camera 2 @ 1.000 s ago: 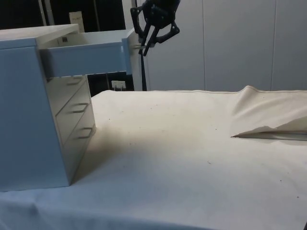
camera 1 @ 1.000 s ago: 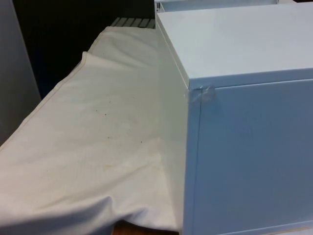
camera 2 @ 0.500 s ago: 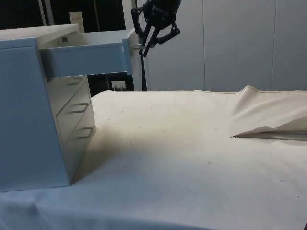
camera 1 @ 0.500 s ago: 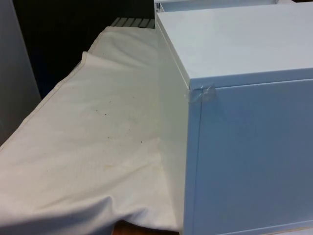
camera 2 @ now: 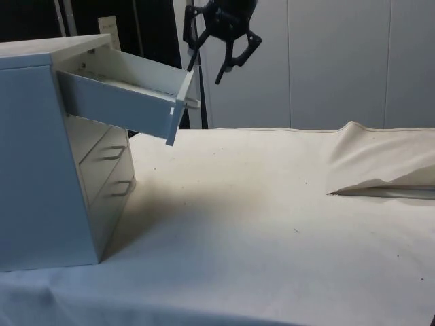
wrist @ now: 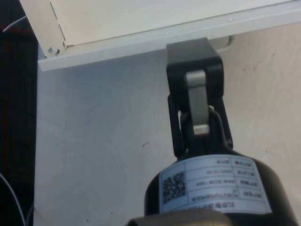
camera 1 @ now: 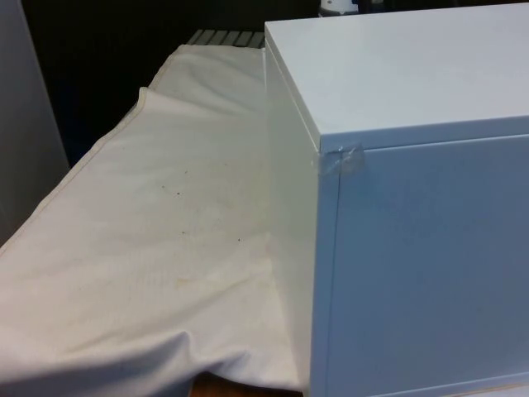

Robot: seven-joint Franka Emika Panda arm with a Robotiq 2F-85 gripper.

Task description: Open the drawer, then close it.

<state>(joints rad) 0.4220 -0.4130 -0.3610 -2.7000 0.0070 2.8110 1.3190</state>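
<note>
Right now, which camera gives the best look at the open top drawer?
The side view: the top drawer hangs pulled out of the chest and tilted downward, with the gripper above its front. The wrist view catches the drawer's front edge. In the front view the chest's back hides it.

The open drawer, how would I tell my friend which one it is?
Look for the big pale blue chest of drawers standing on the white cloth. Its top drawer is the one. It is pulled far out and droops down at the front, with the black hand above its end, while the drawers below it sit pushed in flat.
</note>
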